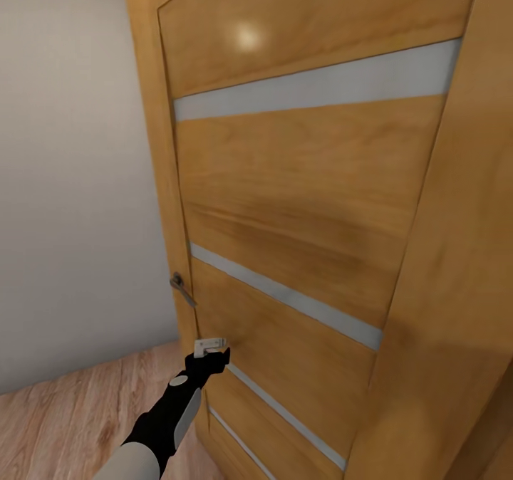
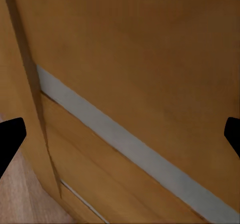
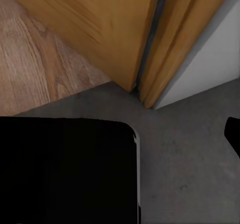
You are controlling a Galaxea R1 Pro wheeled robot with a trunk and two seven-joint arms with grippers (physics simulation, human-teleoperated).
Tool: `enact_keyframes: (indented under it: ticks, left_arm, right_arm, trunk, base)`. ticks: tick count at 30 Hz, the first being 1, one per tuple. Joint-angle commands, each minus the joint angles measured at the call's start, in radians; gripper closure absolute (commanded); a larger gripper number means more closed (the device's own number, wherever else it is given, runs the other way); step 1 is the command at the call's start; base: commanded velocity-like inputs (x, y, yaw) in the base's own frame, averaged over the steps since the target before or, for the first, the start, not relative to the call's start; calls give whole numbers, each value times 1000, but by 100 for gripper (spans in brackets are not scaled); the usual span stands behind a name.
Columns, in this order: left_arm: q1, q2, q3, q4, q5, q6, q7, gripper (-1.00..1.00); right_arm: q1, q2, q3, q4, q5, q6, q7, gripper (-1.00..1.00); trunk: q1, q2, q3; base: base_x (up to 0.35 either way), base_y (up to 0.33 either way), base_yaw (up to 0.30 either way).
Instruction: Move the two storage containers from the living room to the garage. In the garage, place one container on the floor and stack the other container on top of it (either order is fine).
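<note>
1. Wooden door (image 1: 299,202) with pale horizontal strips, its lever handle (image 1: 182,288) at the leaf's left edge.
2. Left gripper (image 1: 211,348), in front of the leaf just below and right of the handle; wrist view shows both fingertips (image 2: 10,136) spread wide, holding nothing.
3. Right gripper: one fingertip (image 3: 233,134) visible over grey concrete floor (image 3: 190,154) (aperture cannot be judged).
4. Storage containers: not located here; the left arm is nearer the door.

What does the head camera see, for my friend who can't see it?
A big wooden door with pale stripes stands close up. The robot's left gripper is in front of it, below the handle. A grey wall and wood floor lie left.
</note>
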Motion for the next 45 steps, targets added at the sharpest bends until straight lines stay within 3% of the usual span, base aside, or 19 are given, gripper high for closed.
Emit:
enact_keyframes:
  ticks: [1,23,45]
  left_arm:
    - [0,0,-1,-3,6,5,2,-100]
    - [0,0,-1,-3,7,4,2,-100]
    - [0,0,-1,-3,7,4,2,-100]
  right_arm:
    - [0,0,6,1,-2,-3,-3,-100]
    - [0,0,6,1,-3,-3,-3,-100]
    - [0,0,6,1,-2,-3,-3,-100]
  trunk:
    - [1,0,0]
    - [1,0,0]
    - [1,0,2]
  base:
    - [278,0,-2]
    - [105,0,0]
    - [6,0,-22]
